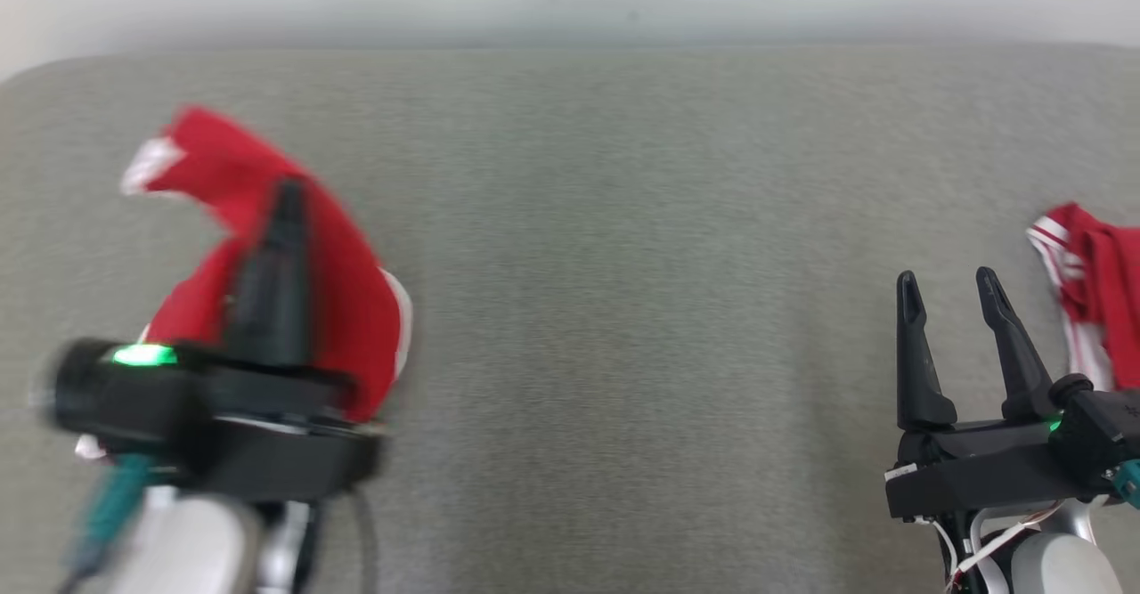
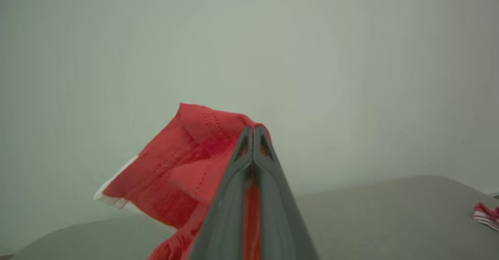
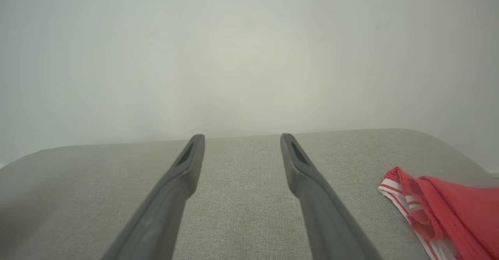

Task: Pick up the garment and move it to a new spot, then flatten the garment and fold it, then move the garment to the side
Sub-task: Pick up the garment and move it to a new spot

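A red garment with white trim [image 1: 338,309] hangs lifted above the grey surface at the left, blurred in the head view. My left gripper [image 1: 287,198] is shut on it, fingers pressed together. The left wrist view has the red cloth [image 2: 183,166] draped to the left of the closed fingers [image 2: 253,151], with red fabric pinched between them. At the lower right, my right gripper [image 1: 948,287] stands open with nothing between its fingers [image 3: 241,141], well above the surface.
A second red piece with white stripes [image 1: 1091,291] lies folded at the right edge, just right of my right gripper. The grey fabric surface [image 1: 623,264] spreads wide between the arms; a pale wall rises behind it.
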`<state>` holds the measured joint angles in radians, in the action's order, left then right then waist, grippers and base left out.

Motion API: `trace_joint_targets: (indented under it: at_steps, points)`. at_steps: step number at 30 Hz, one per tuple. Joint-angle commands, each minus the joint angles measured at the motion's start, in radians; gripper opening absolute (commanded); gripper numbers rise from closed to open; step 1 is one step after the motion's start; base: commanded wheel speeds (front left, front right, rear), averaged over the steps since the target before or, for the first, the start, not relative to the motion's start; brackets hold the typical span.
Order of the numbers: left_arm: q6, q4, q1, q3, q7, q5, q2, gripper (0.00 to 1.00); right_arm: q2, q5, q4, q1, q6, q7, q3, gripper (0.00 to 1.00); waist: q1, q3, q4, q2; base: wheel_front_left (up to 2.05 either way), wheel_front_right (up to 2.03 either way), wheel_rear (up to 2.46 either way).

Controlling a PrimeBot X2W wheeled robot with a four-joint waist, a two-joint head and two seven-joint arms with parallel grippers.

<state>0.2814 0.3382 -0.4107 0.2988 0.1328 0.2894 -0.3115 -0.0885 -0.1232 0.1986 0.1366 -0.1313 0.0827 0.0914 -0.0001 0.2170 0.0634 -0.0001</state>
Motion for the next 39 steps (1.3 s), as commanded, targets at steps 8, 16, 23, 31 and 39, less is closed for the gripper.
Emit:
trace_joint_targets:
  at_steps: [8, 16, 23, 31, 39]
  points:
    - [-0.099, -0.176, -0.109, 0.204, -0.005, -0.016, 0.116, 0.00, 0.014, -0.025, -0.031, 0.027, 0.001, 0.033, 0.019, 1.00, 0.0001, 0.070, -0.216, 0.0001, 0.00, 0.00, 0.00]
    - [-0.184, -0.431, -0.240, 0.328, 0.005, -0.025, 0.208, 0.00, 0.024, -0.046, -0.066, 0.031, 0.001, 0.060, 0.027, 1.00, 0.0001, 0.122, -0.373, 0.0001, 0.00, 0.00, 0.00]
    - [-0.216, -0.632, -0.305, 0.379, 0.038, 0.004, 0.244, 0.00, 0.032, -0.064, -0.097, 0.033, 0.001, 0.085, 0.026, 1.00, 0.0001, 0.157, -0.440, 0.0001, 0.00, 0.00, 0.00]
    - [-0.225, -0.722, -0.346, 0.448, 0.089, 0.062, 0.260, 1.00, 0.035, -0.063, -0.113, 0.039, 0.001, 0.093, -0.006, 1.00, 0.0001, 0.151, -0.415, 0.0001, 0.00, 0.00, 0.00]
    - [-0.194, -0.602, -0.329, 0.472, 0.116, 0.122, 0.260, 1.00, 0.032, -0.029, -0.083, 0.031, 0.001, 0.076, -0.041, 1.00, 0.0001, 0.094, -0.328, 0.0001, 0.00, 0.00, 0.00]
